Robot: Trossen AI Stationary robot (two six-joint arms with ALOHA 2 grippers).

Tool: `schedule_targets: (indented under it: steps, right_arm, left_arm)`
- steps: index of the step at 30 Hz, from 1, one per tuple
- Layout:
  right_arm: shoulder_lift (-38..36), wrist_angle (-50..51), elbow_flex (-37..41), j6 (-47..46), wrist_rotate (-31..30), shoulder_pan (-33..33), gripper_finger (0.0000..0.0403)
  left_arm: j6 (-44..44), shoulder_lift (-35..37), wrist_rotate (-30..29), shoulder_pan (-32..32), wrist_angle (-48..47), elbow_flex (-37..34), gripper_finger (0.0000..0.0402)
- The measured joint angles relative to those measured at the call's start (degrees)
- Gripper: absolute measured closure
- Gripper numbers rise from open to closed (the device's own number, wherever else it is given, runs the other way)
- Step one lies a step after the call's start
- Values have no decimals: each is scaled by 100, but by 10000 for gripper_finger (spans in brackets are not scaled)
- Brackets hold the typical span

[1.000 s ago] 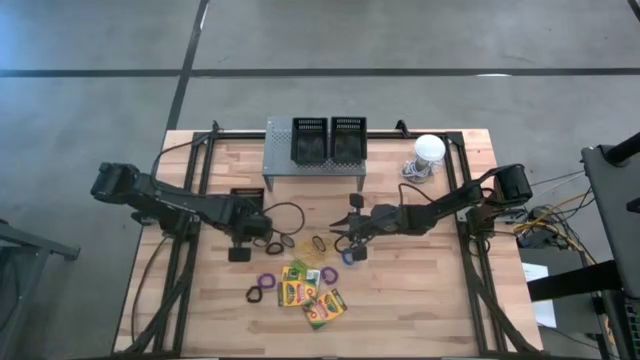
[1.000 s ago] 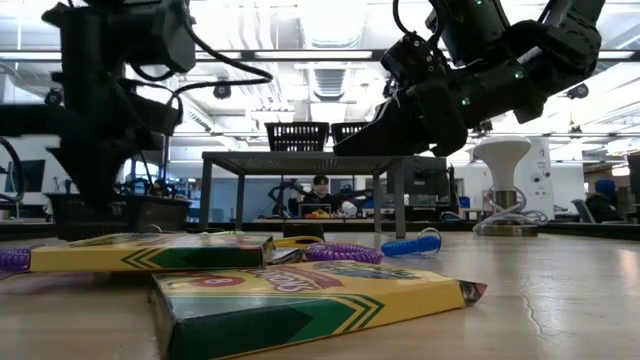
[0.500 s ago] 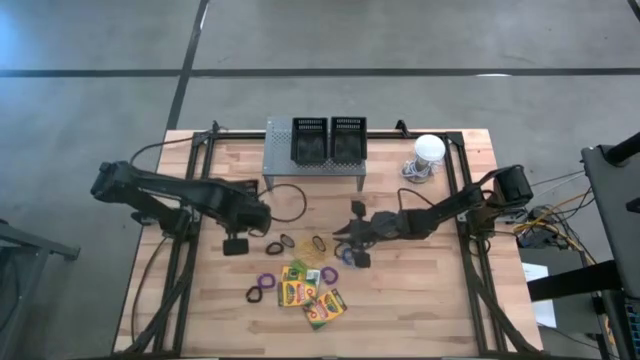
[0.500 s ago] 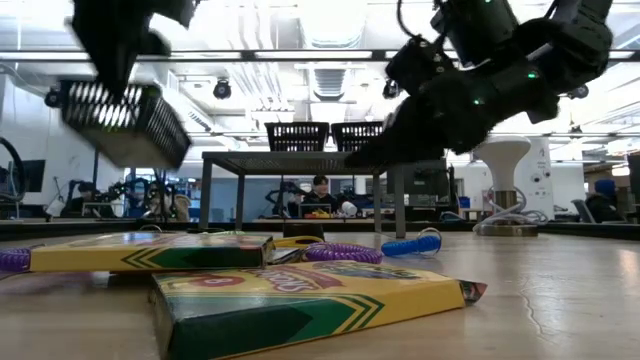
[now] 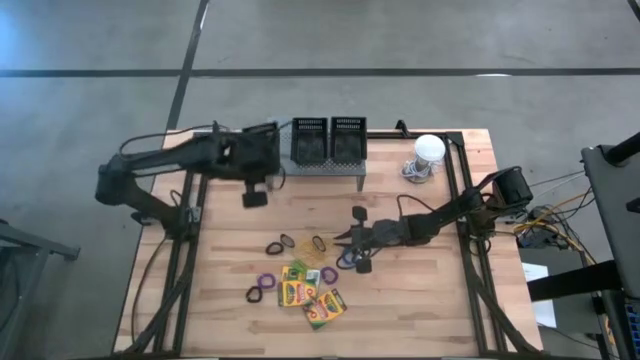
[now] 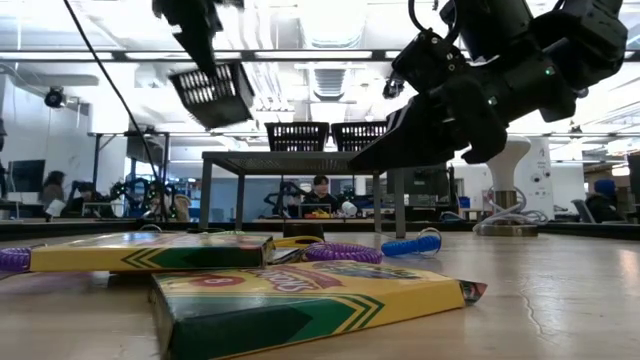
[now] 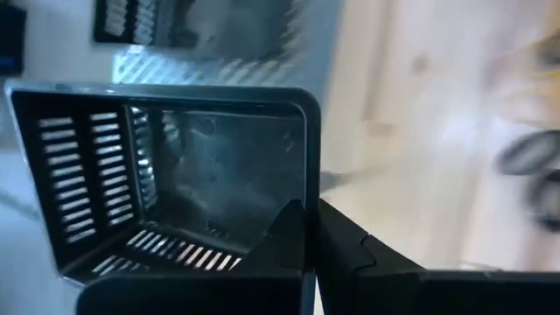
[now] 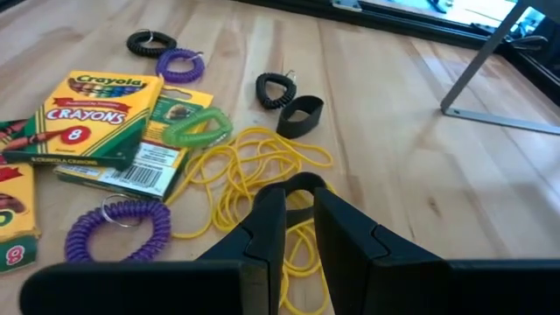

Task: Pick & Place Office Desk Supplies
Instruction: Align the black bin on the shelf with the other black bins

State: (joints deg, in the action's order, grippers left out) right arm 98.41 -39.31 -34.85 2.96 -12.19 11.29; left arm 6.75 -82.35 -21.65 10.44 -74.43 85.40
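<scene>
left gripper (image 7: 308, 229) clamped on mesh bin (image 7: 175, 175) wall, bin airborne

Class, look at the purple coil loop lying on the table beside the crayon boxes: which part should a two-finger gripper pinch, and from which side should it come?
Pinch one side of the ring of the purple coil loop, one finger inside the hole and one outside, coming straight down from above. It lies flat on the table with its centre open, so no edge stands up for a sideways grip.

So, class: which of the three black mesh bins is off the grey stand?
The mesh bin gripped by the left hand, held in the air by the stand's left end. The other two bins sit side by side on top.
</scene>
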Motion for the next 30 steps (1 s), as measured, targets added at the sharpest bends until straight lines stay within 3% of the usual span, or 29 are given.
schedule_targets:
  steps: [5,15,30]
  right_arm:
    - [0,2,0,6,0,0,344]
    - [-4,9,2,4,2,0,344]
    - [-7,9,11,4,2,-4,344]
  left_arm:
    - [418,-471,-66,629,297,-51,391]
    - [745,-1380,-266,619,327,-57,384]
    - [1002,-921,-280,598,589,-57,327]
